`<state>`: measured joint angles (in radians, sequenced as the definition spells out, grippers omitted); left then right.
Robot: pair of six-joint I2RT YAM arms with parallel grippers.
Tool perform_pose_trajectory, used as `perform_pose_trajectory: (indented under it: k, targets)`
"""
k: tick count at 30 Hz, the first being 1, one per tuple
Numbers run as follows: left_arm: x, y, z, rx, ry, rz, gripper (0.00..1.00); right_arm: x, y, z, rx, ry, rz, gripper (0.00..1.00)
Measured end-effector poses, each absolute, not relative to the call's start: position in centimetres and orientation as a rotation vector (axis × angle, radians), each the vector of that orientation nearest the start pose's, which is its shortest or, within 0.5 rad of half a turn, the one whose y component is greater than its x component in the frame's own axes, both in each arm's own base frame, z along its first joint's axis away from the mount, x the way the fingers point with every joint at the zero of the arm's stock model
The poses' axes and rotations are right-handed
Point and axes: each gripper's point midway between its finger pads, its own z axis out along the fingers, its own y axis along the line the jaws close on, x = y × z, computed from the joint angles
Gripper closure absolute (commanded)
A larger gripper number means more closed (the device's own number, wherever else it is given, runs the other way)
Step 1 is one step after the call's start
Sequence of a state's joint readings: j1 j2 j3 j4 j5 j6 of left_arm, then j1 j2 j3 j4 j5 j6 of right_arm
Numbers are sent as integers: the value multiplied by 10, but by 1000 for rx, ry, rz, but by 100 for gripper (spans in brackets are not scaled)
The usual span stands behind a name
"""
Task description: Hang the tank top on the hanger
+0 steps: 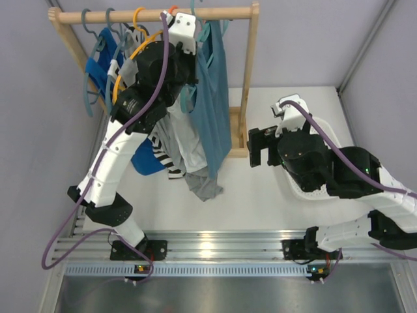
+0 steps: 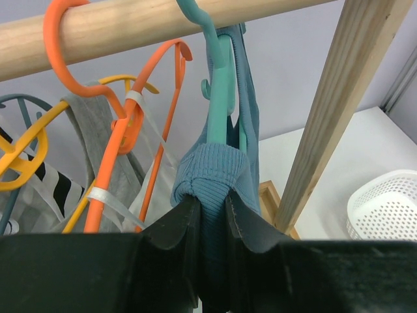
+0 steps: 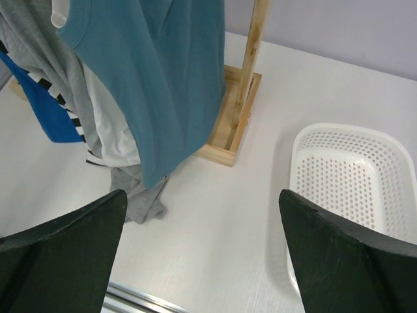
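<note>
The dusty teal-blue tank top (image 1: 212,98) hangs from the right part of the wooden rail, its hem reaching down to the table. My left gripper (image 2: 212,202) is raised at the rail (image 1: 189,45) and is shut on a bunched ribbed edge of the tank top (image 2: 215,166). The light teal hanger (image 2: 220,85) is hooked over the rail just above, with the top's straps lying along it. My right gripper (image 3: 202,195) (image 1: 260,147) is open and empty, high over the table to the right of the rack. The tank top also shows in the right wrist view (image 3: 163,65).
The wooden rack has a rail (image 1: 150,14), a right post (image 1: 249,65) and a base (image 3: 228,130). Orange hangers (image 2: 111,130), a grey top (image 1: 202,186), a white top (image 3: 111,130) and a royal-blue top (image 1: 146,160) hang left of the tank top. A white basket (image 3: 352,176) sits at the right.
</note>
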<state>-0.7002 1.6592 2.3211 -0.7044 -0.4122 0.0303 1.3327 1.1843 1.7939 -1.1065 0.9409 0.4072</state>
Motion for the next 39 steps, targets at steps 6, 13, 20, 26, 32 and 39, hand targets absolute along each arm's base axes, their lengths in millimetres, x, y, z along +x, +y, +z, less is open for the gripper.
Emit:
perform_pose_trajectory:
  k: [6, 13, 20, 26, 32, 39]
  targets:
    - [388, -229, 512, 281, 1611, -180, 100, 184, 199, 423, -308, 1837, 234, 0]
    - [401, -227, 500, 283, 1636, -173, 100, 183, 198, 420, -305, 1841, 238, 0]
    - [403, -231, 493, 298, 1647, -188, 100, 182, 199, 412, -317, 1855, 229, 0]
    - [410, -240, 475, 312, 1671, -202, 100, 182, 200, 410, -320, 1856, 232, 0]
    - [404, -239, 476, 296, 1655, -239, 88, 182, 201, 409, -322, 1858, 233, 0]
    - [390, -231, 486, 280, 1633, -264, 63, 182, 201, 406, -328, 1861, 231, 0]
